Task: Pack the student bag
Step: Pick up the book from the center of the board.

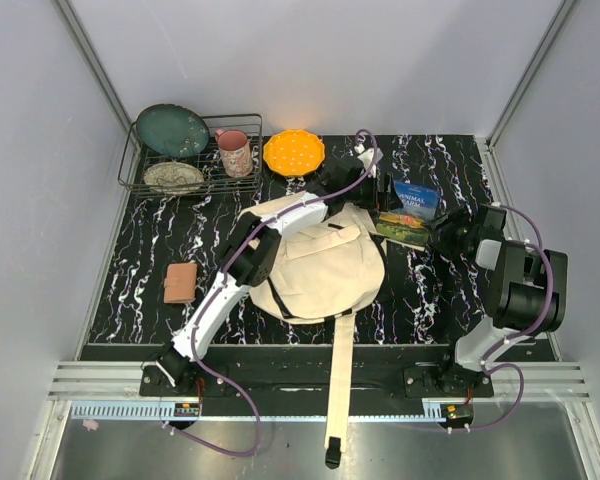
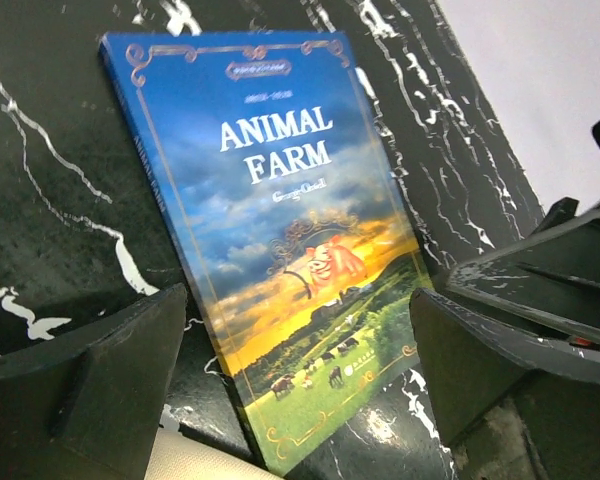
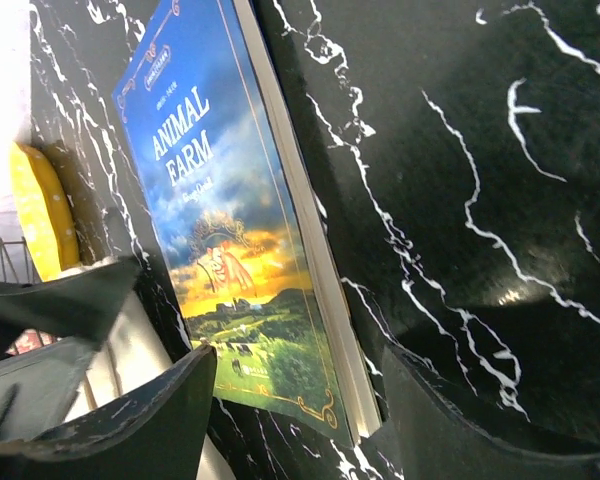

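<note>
The student bag (image 1: 325, 270) lies flat about mid-table (image 1: 140, 240), and we place everything else from it. Beyond it to the left a wire rack (image 1: 140, 165) holds a green plate (image 1: 172, 129), a pale dish (image 1: 174, 177) and a pink mug (image 1: 235, 153). Straight beyond the bag sits an orange plate (image 1: 294, 152), and well off its left side lies a brown wallet (image 1: 180, 283). Just off its far right corner lies a book (image 1: 412, 212), titled Animal Farm, cover up. The left arm reaches diagonally over the bag's far left part and hides it. The left gripper (image 1: 382, 203) hangs released beside the book, its fingers spread wide either side of the book's lower end in the wrist view. The right gripper (image 1: 442, 232) comes at the book from the side away from the bag. Its fingers are parted astride the book's near corner, and we cannot tell whether either pad touches it. The bag's long axis runs roughly near to far, and one long strap (image 1: 340, 380) trails from it over the near table edge between the arm bases. We cannot make out which end carries the flap. From the left wrist only a cream sliver of the bag shows at the frame's bottom.
</note>
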Action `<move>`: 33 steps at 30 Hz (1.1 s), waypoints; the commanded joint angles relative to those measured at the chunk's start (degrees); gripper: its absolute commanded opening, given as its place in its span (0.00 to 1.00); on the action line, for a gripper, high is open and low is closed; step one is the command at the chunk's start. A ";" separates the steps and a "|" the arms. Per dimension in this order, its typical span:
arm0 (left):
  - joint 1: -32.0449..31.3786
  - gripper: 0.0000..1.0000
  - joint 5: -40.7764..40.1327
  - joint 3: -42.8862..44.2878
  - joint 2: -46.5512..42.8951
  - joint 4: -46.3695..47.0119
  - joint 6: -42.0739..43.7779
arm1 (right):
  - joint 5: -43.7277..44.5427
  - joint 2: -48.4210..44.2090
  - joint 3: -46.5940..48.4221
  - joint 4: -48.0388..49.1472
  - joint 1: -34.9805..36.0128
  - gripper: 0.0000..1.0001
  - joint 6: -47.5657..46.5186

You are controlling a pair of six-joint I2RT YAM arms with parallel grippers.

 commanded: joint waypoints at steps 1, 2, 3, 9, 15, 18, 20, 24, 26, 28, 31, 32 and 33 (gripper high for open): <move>0.72 0.97 -0.84 4.06 2.89 -0.89 -5.85 | -1.95 2.18 0.49 4.59 -0.16 0.71 0.18; 0.81 0.97 -0.31 4.85 4.37 -1.85 -6.91 | -2.12 2.62 0.49 4.59 -0.16 0.71 0.01; 0.89 0.97 0.21 5.64 5.26 -2.38 -7.44 | -2.21 2.97 0.49 4.68 -0.16 0.70 0.00; 0.89 0.95 6.27 9.95 10.54 -1.95 -12.10 | -3.44 4.90 0.58 5.03 -0.16 0.67 0.00; 0.72 0.90 8.04 8.90 10.19 -1.60 -11.93 | -8.01 7.19 0.32 8.62 -0.07 0.49 0.79; 0.63 0.87 9.18 8.90 10.28 -1.42 -11.66 | -9.41 7.28 -0.12 10.56 -0.07 0.40 1.32; 0.46 0.85 9.80 8.90 10.36 -1.16 -11.40 | -10.30 7.11 -0.39 11.35 -0.07 0.38 1.59; 0.28 0.81 10.15 9.17 10.36 -1.33 -10.87 | -11.36 6.40 0.14 11.45 -0.07 0.34 1.15; 0.28 0.76 10.50 9.26 10.45 -1.33 -10.70 | -11.09 5.88 0.66 10.57 0.01 0.33 0.45; 0.28 0.72 11.20 9.87 10.97 -1.33 -10.70 | -9.60 5.26 1.80 7.59 0.71 0.40 -1.40; 0.28 0.67 12.26 11.19 11.59 -1.42 -10.70 | -8.11 5.35 3.38 4.77 1.68 0.42 -2.81; 0.19 0.65 12.52 11.45 11.77 -1.60 -10.70 | -8.19 5.69 3.74 4.50 2.21 0.42 -2.98; 0.28 0.63 12.70 11.71 11.86 -1.60 -10.70 | -8.80 6.05 4.18 4.24 2.65 0.42 -3.51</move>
